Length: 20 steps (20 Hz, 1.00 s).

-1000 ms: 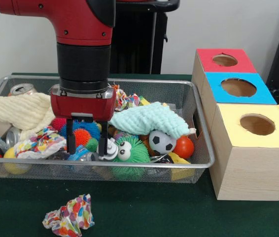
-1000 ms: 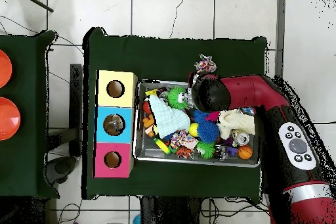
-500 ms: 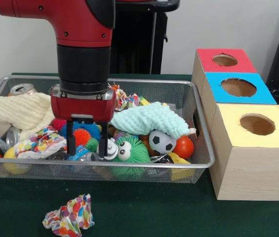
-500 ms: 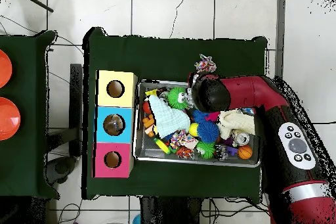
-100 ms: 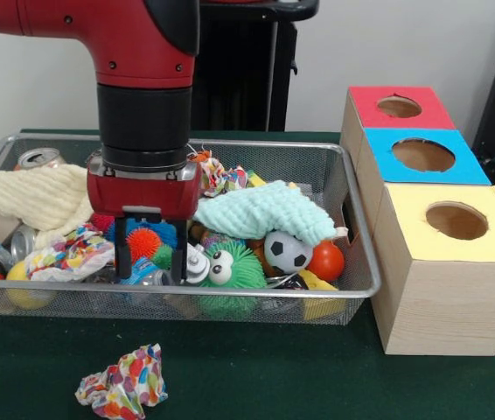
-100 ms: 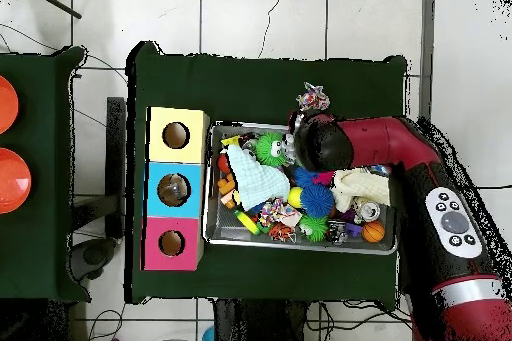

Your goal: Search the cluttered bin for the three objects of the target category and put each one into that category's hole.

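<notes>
A crumpled colourful paper wad (image 5: 122, 382) lies on the green table (image 5: 256, 376) at the lower left of the front view, outside the wire bin (image 5: 352, 262). Just behind the bin's front rim, the gripper (image 5: 149, 254) hangs with its two fingers spread apart, tips down among a green googly-eyed fuzzy toy (image 5: 230, 267), spiky balls and a can. Further back lies a mint cloth (image 5: 261, 210). At right stand the yellow box (image 5: 453, 262), blue box (image 5: 422, 157) and red box (image 5: 398, 107), each with a hole.

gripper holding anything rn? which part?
Nothing held. The gripper is open, its jaws down in the wire bin either side of a spiky orange ball, not closed.
</notes>
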Available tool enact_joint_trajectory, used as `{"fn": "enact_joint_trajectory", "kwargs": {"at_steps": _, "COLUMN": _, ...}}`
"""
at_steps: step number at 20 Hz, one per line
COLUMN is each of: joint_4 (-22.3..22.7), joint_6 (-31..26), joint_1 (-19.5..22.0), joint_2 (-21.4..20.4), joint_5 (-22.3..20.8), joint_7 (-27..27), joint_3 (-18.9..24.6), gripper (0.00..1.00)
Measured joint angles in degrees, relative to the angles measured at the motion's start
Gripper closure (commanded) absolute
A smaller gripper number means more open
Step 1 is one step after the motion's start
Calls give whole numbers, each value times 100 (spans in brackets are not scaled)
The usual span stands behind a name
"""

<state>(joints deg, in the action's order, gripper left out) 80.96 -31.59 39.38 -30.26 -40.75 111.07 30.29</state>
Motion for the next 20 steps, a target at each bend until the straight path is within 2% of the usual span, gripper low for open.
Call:
{"fn": "enact_joint_trajectory", "kwargs": {"at_steps": 11, "joint_4": 72, "joint_6": 17, "joint_1": 226, "joint_2": 55, "joint_5": -23, "joint_7": 0, "joint_3": -1, "gripper": 0}}
{"fn": "enact_joint_trajectory", "kwargs": {"at_steps": 20, "joint_4": 89, "joint_6": 17, "joint_1": 185, "joint_2": 87, "joint_5": -43, "joint_7": 0, "joint_3": 1, "gripper": 0}}
